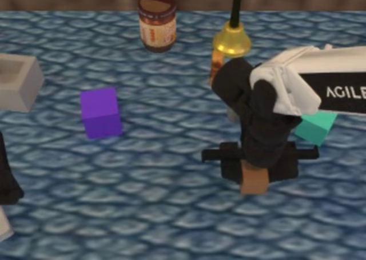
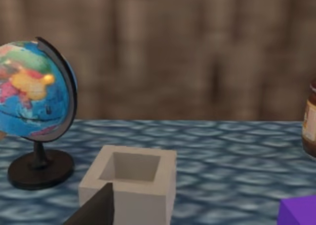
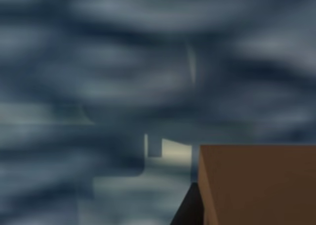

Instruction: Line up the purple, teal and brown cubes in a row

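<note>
The right hand [image 1: 254,177] is clamped on the brown cube [image 1: 254,179] at mid-table, right of the purple cube [image 1: 101,112] (teal cube [image 1: 315,126] behind the arm); probably light, rigid, best pinched on opposite flat faces

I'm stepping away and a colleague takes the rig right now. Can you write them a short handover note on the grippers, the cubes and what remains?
Right gripper: low over the table right of centre, shut on the brown cube, which shows large in the right wrist view.
Left arm: parked at the table's left edge; only a dark fingertip shows in its wrist view.
Purple cube: on the table left of centre, untouched.
Teal cube: on the table at the right, partly hidden under the right arm.
Done: brown cube gripped.
Left: set the brown cube down and bring all three into one row; none are lined up yet.
</note>
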